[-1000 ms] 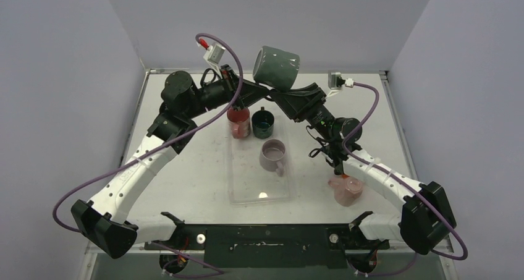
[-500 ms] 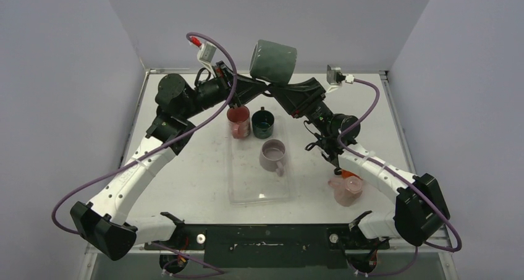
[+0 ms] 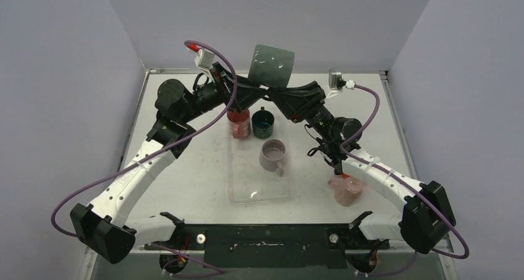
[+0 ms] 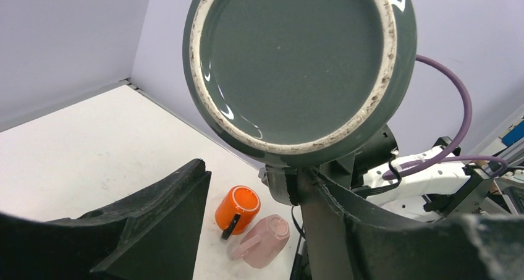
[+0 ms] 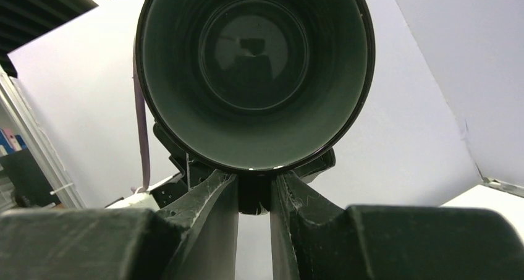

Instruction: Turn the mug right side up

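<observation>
mug: dark green mug (image 3: 271, 64) held in the air above the far end of the surface (image 3: 185, 181), lying roughly sideways; base faces left wrist cam, open mouth faces right wrist cam.
right fingers: right gripper (image 5: 254, 196) narrow, pinched on the mug's handle just under its rim.
left fingers: left gripper (image 4: 259, 187) wide; one finger (image 4: 346, 218) just under the mug base, the other well apart. Contact w/ mug: can't tell.
step: mid-air reorient / handoff, my guess. Mug not yet upright.
how to do well: rotate right wrist so the mouth ends up facing up; keep the pinch firm on the handle, since the mug could swing. If left takes over, close it on the wall or rim before right lets go. Then lower to a bare spot.
avoid: clear tray (image 3: 259, 178) w/ red mug (image 3: 238, 122), teal mug (image 3: 262, 124), mauve mug (image 3: 273, 155); pink mug (image 3: 346, 190) near the right arm.
vs 0.5 s ago: mug tilted about the same, side wall still showing toward top cam; left wrist shifted slightly. Tray mugs same places.
</observation>
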You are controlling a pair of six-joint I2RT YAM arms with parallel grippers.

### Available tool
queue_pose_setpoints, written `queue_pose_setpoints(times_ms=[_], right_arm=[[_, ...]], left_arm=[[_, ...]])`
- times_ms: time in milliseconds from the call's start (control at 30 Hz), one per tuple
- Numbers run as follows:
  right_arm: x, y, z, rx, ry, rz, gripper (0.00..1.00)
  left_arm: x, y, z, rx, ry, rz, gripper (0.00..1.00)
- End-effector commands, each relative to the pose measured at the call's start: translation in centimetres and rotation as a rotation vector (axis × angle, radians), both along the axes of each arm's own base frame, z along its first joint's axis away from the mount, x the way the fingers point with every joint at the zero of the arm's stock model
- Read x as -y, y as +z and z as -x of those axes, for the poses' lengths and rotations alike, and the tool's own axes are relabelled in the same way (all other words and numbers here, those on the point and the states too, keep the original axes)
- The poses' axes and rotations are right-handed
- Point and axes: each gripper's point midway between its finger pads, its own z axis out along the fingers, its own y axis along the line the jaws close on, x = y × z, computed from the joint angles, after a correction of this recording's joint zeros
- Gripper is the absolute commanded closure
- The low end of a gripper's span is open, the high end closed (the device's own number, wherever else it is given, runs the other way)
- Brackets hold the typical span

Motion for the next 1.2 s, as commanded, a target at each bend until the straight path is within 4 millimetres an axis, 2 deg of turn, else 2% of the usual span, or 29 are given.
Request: queue_pose_setpoints(times_ms=[0, 233, 467, 633, 800, 867, 933, 1033, 1167], right_arm=[[1.0, 0.7, 0.1, 0.058, -0.097, 0.005, 0.95], [0.7, -0.5, 0.3, 0.047, -0.080, 0.027, 0.95], [0.4, -0.8, 0.5, 0.032, -0.045, 0.011, 0.95], [-0.6, -1.8, 0.3, 0.019, -0.061, 0.083, 0.95], [-0.9, -3.3, 0.0, -0.017, -0.083, 0.139, 0.95], [-1.0, -4.4, 0.0, -0.046, -0.082, 0.165, 0.95], [-1.6, -5.6, 0.0, -0.070, -0.063, 0.211, 0.95], [-2.4, -8.3, 0.0, -0.118, -0.082, 0.302, 0.95], [-3.8, -12.1, 0.8, -0.152, -0.096, 0.433, 0.95]], left_arm=[[-0.8, 2.8, 3.7, 0.163, -0.082, 0.033, 0.46], [-2.1, 3.4, 5.0, 0.218, -0.109, 0.038, 0.45], [-2.2, 3.1, 6.8, 0.272, -0.209, 0.047, 0.45], [-2.8, 1.9, 5.1, 0.231, -0.132, 0.020, 0.45], [-5.0, -1.4, 2.4, 0.184, 0.064, -0.100, 0.43], [-6.3, -4.0, 2.1, 0.205, 0.127, -0.192, 0.40], [-8.2, -7.0, 1.1, 0.155, 0.232, -0.268, 0.36], [-10.2, -9.9, 0.8, 0.085, 0.315, -0.326, 0.34], [-13.4, -11.7, -0.4, 0.036, 0.495, -0.362, 0.32]])
